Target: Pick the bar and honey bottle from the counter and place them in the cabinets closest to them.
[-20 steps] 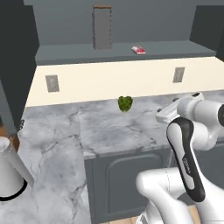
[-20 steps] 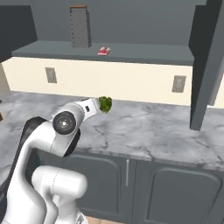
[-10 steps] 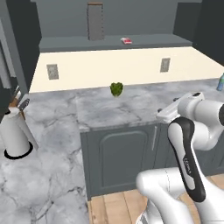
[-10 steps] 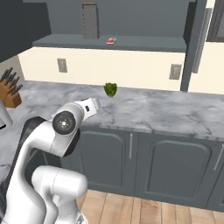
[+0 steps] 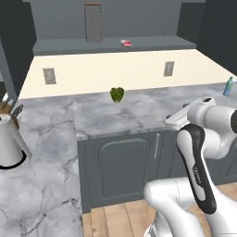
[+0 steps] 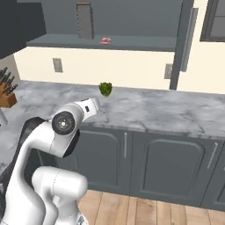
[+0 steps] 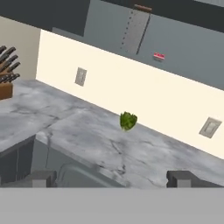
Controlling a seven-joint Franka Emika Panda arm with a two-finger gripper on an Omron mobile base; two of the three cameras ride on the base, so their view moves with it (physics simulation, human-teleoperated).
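The bar (image 5: 125, 43), a small red and white packet, lies on the shelf of the open dark wall cabinets (image 5: 115, 46) above the counter (image 5: 134, 113). The right base view shows the bar (image 6: 105, 41) on that same shelf, and the hand view has the bar (image 7: 159, 56) at upper right. My gripper (image 7: 113, 179) is open and holds nothing. It hangs low in front of the counter's edge, well below the bar and apart from it. The honey bottle is out of view.
A green leafy lump (image 5: 116, 94) sits on the counter by the wall. A white kettle (image 5: 9, 139) and a knife block (image 6: 5, 94) stand at the left. A slim blue bottle (image 5: 228, 86) is far right. A cabinet door (image 6: 184, 39) hangs open.
The whole picture has shifted, so the base has driven and the camera with it. More floor and lower cabinet fronts now show. The arm keeps its pose and the gripper stays open.
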